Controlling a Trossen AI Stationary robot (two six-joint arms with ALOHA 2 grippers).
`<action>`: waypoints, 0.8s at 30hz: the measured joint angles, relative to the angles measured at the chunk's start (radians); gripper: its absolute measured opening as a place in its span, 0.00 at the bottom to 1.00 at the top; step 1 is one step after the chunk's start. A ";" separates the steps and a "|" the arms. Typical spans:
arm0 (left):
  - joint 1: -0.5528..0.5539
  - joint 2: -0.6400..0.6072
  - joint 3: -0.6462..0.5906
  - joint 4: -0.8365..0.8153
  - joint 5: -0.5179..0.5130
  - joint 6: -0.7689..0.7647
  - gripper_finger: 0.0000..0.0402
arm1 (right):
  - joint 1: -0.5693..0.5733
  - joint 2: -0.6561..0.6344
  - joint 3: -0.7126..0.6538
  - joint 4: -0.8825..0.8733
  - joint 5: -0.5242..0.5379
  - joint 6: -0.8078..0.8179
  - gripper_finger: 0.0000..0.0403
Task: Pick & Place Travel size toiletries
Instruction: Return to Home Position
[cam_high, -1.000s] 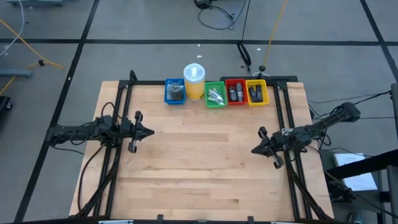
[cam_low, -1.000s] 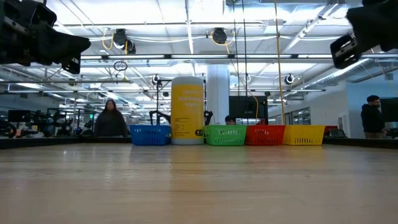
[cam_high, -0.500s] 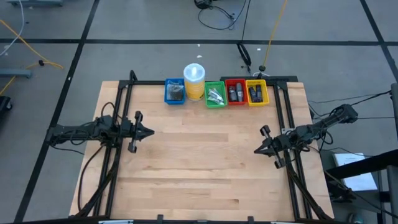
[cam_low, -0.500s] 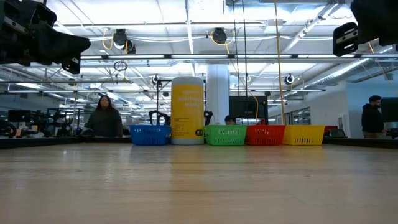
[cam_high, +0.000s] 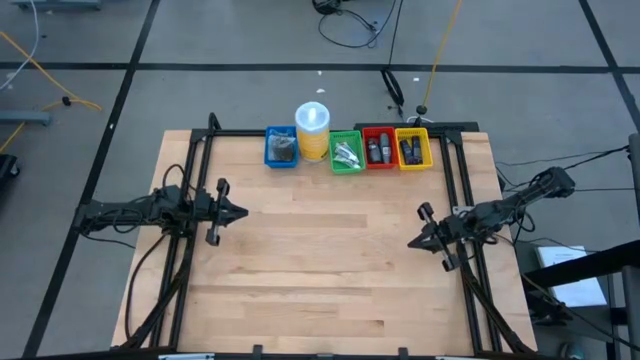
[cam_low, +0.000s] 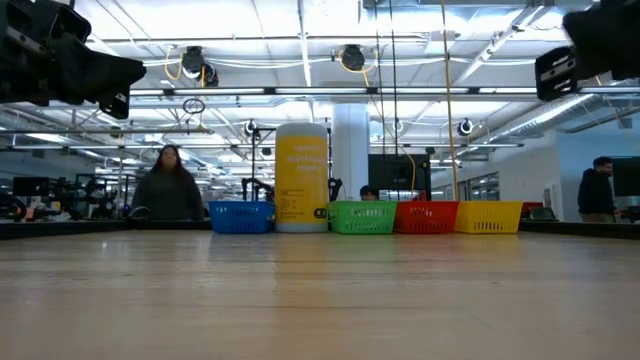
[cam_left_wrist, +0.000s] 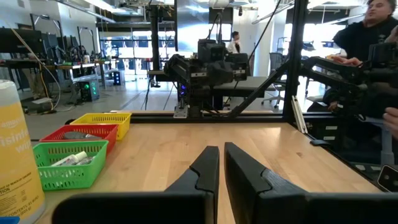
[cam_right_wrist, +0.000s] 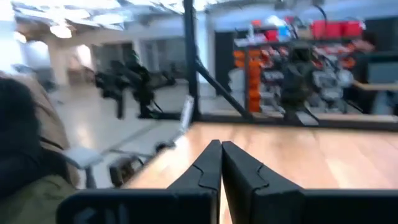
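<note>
The toiletries lie in a row of bins at the table's far edge. Grey discs in wrap (cam_high: 284, 149) fill the blue bin, and white-silver tubes (cam_high: 347, 153) lie in the green bin (cam_left_wrist: 65, 165). Dark oblong containers sit in the red bin (cam_high: 378, 150) and the yellow bin (cam_high: 411, 150). My left gripper (cam_high: 244, 212) hovers shut over the table's left part, pointing right (cam_left_wrist: 221, 152). My right gripper (cam_high: 410, 241) hovers shut over the right part, pointing left (cam_right_wrist: 221, 149). Both hang well above the wood in the low view, left (cam_low: 138, 70) and right (cam_low: 545, 75).
A yellow cylinder with a white lid (cam_high: 312, 128) stands between the blue bin (cam_high: 281, 148) and the green one. A black frame (cam_high: 196, 170) runs along the table's sides. Bare wood (cam_high: 330, 250) lies between the grippers. People stand in the room beyond (cam_low: 168, 185).
My right gripper has drawn back a little toward the table's right edge and risen slightly, staying shut. A person in the room behind has walked a few steps.
</note>
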 joint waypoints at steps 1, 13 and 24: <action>0.000 0.000 0.000 0.000 0.000 0.000 0.07 | -0.005 0.000 0.000 -0.011 0.019 -0.003 0.02; 0.000 0.000 0.000 0.000 0.000 0.000 0.00 | -0.108 -0.229 -0.001 -0.174 0.112 -0.031 0.02; 0.000 0.000 0.001 0.006 -0.001 0.000 0.07 | -0.212 -0.227 -0.001 -0.264 0.110 -0.027 0.02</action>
